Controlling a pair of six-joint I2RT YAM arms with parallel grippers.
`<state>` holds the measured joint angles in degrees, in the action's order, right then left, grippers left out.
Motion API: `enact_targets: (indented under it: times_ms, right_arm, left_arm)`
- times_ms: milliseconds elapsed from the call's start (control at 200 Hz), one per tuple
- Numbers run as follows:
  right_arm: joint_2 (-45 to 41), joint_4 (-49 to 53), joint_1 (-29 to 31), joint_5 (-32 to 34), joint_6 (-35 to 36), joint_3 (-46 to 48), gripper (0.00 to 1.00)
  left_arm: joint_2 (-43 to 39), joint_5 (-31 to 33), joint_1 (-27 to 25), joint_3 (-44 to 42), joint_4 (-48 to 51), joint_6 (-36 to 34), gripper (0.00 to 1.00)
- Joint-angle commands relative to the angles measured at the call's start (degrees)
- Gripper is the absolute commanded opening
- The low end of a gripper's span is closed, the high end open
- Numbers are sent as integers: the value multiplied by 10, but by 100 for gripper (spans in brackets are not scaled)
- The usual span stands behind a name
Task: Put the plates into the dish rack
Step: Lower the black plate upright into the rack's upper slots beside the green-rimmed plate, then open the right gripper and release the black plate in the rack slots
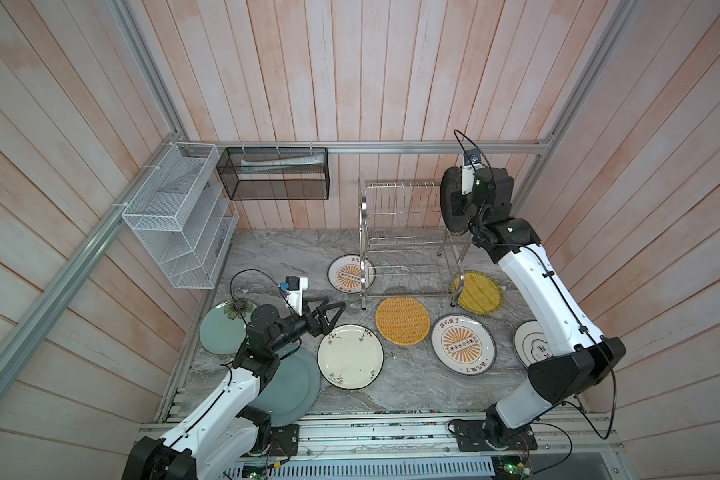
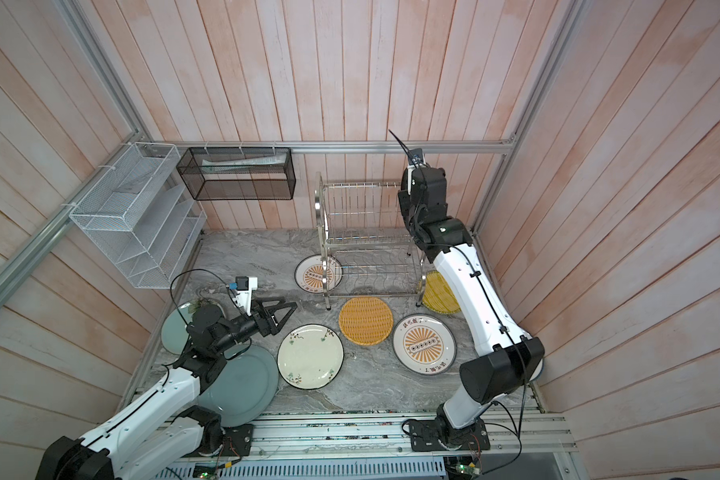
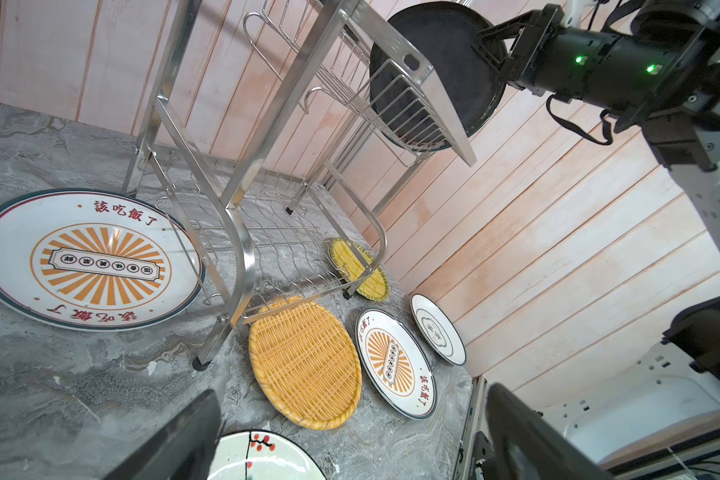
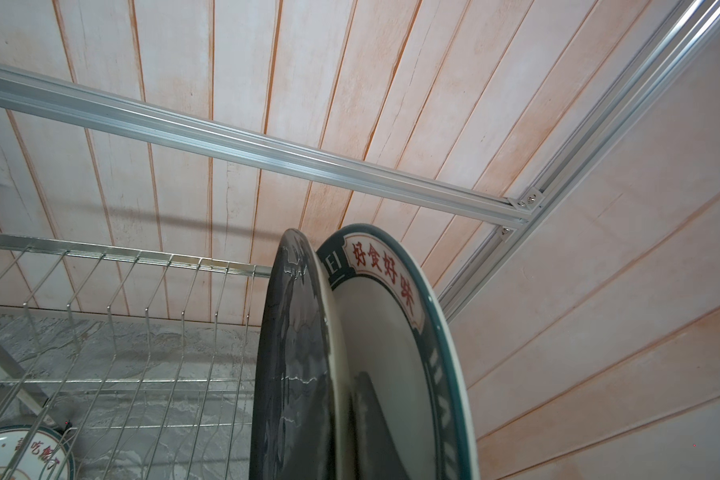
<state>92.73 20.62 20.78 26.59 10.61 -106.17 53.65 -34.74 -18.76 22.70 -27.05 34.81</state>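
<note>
The steel dish rack (image 1: 408, 239) stands at the back. My right gripper (image 3: 493, 45) is shut on the rim of an upright black plate (image 1: 452, 208) at the right end of the rack's upper tier. A white plate with a teal rim (image 4: 383, 340) stands tight against it; I cannot tell whether both are gripped. My left gripper (image 1: 336, 308) hovers open and empty above the table beside the cream floral plate (image 1: 350, 356). Lying flat are an orange woven plate (image 1: 403, 321), a yellow one (image 1: 481, 296), two sunburst plates (image 1: 463, 344) (image 1: 348, 274), a teal plate (image 1: 219, 332) and a grey-blue one (image 1: 294, 386).
A blue-ringed white plate (image 1: 526, 340) lies half hidden under the right arm. A white mesh organizer (image 1: 179, 216) and a black mesh basket (image 1: 275, 174) hang on the left and back walls. Wooden walls close in three sides of the grey marble table (image 1: 275, 257).
</note>
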Motion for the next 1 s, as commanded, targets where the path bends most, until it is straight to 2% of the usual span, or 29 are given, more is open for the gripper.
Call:
enact_targets:
  times_ms: [0, 320, 995]
  right_arm:
    - [-15, -55, -3, -2, -17, 2, 0]
    - [-20, -54, -3, -12, -23, 2, 0]
    - [-47, -54, -3, -16, -42, 65, 0]
  left_arm:
    - [7, -8, 0, -5, -17, 3, 100]
    - [21, -10, 1, -5, -32, 9, 100]
    - [27, -8, 1, -6, -35, 14, 100]
